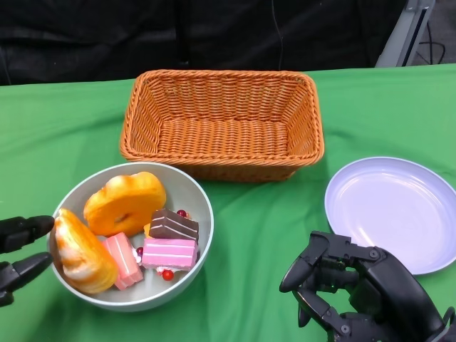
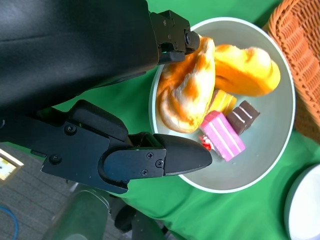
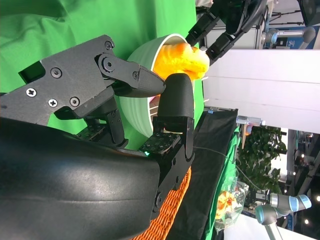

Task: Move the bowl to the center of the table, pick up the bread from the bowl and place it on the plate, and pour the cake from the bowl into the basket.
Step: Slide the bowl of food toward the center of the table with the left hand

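Observation:
A grey bowl (image 1: 191, 191) stands at the table's front left. It holds a round orange bread (image 1: 125, 203), a swirled bread (image 1: 82, 253), two pink cake slices (image 1: 169, 253) and a chocolate slice (image 1: 173, 224). My left hand (image 1: 25, 229) lies at the bowl's left rim with its fingers apart and grips nothing. In the left wrist view those fingers (image 2: 170, 157) flank the bowl (image 2: 260, 165) beside the swirled bread (image 2: 185, 95). My right hand (image 1: 363, 285) hovers at the front right, fingers bent and nearly closed, and it is empty. It lies between bowl and plate (image 1: 399, 210).
A brown wicker basket (image 1: 221, 75) stands behind the bowl at the table's middle back, with nothing in it. The lilac plate at the right carries nothing. Green cloth covers the table. The right wrist view shows the bowl (image 3: 137, 107) past my right hand's fingers (image 3: 177, 100).

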